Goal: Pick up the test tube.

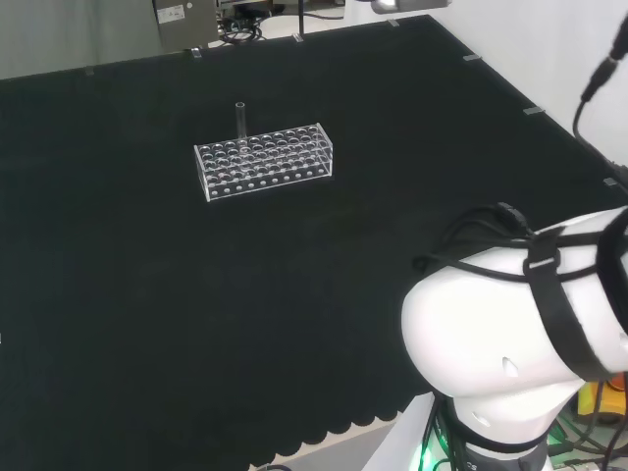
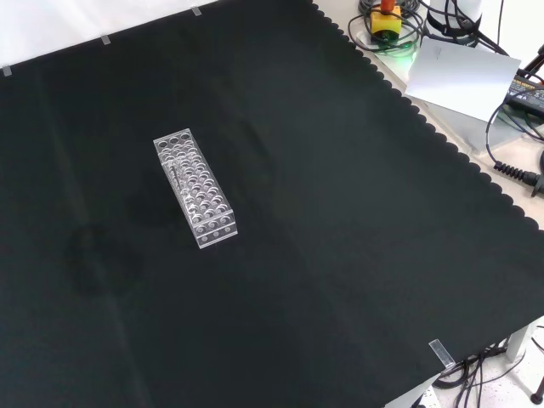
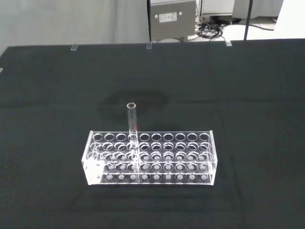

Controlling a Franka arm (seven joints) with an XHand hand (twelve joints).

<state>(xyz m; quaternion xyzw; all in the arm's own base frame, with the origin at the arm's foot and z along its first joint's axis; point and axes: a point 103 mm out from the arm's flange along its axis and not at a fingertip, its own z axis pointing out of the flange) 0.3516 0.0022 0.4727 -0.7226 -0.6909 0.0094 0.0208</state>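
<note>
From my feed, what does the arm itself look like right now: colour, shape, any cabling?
In the head view, the arm shows as a big, rounded, glossy white link. Black cables are strapped across its top, with a bundle trailing off one side. A green glow shows at its base.

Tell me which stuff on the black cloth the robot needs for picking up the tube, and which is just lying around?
Needed:
test tube, standing upright in the rack
clear rack holding it

Just lying around:
yellow and red button box and cables off the cloth's edge
white sheet beside them
</note>
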